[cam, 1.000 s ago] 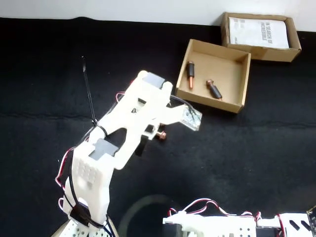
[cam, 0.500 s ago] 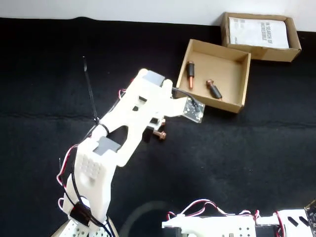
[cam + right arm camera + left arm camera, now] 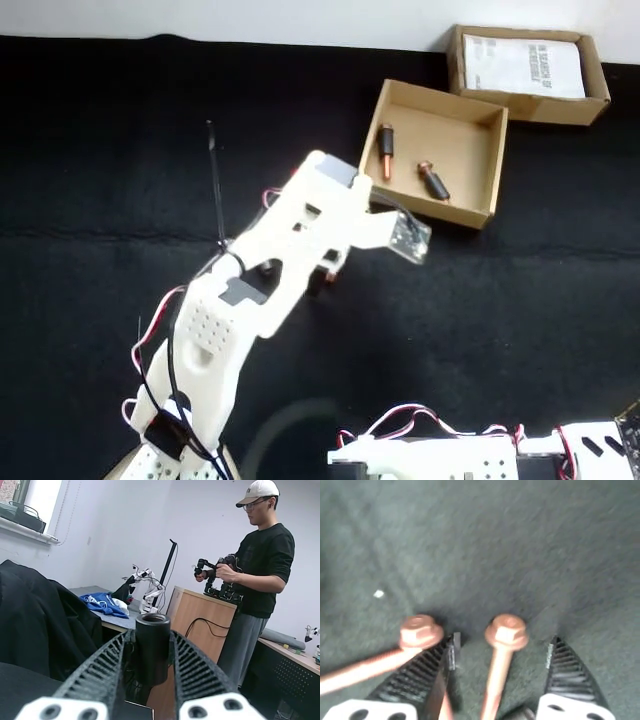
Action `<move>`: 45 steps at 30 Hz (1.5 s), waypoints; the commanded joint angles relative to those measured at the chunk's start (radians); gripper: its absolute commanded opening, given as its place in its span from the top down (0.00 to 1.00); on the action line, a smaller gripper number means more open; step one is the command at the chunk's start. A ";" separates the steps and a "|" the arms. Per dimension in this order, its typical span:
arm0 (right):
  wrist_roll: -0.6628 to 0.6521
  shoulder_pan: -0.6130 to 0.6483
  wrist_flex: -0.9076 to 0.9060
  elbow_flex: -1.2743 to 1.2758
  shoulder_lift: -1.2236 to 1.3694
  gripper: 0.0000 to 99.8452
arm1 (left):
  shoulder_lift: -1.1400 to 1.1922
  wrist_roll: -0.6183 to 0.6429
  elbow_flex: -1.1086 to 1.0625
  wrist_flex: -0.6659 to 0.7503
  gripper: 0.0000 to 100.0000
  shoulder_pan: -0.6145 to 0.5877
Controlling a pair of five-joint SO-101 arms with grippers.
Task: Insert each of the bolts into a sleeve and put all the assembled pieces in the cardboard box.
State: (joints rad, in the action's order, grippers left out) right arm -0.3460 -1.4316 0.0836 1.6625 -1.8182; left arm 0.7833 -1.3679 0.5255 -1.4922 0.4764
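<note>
Three copper bolts lie on the black cloth. One bolt [image 3: 506, 630] lies between the fingers of my left gripper [image 3: 503, 644], which is open and touches neither side of it. Another bolt [image 3: 420, 631] lies just outside one finger [image 3: 422, 677]. From above, the left gripper [image 3: 318, 282] is low over the cloth, a little short of the cardboard box [image 3: 470, 215], with a bit of copper bolt [image 3: 331, 276] showing beside it. Two assembled pieces [image 3: 385, 152] [image 3: 434, 181] lie in the box. My right gripper [image 3: 151, 636] is shut on a black sleeve [image 3: 152, 655], held upright with its bore facing up.
A second cardboard box [image 3: 527, 105] with a printed sheet stands behind the first at the back right. The right arm's body [image 3: 450, 455] lies along the table's front edge. Black cloth [image 3: 520, 320] covers the table.
The left arm has swung right and forward towards the cardboard box, and its gripper now covers most of the bolt that showed beside it earlier. The right arm has barely moved.
</note>
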 commanded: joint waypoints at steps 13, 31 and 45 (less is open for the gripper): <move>-0.017 0.024 0.024 0.142 -0.013 0.99 | -0.002 0.009 0.027 -0.034 0.99 -0.074; -0.008 0.248 0.022 0.145 -0.010 0.99 | -0.012 0.594 0.424 -0.241 0.99 0.024; 0.129 0.473 -0.211 0.140 -0.013 0.99 | -0.012 1.016 0.768 -0.239 0.99 0.102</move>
State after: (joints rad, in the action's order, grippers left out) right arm -0.2355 -1.0280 -0.1005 1.6625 -1.8182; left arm 0.7879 -0.4212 1.1899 -1.7346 0.5623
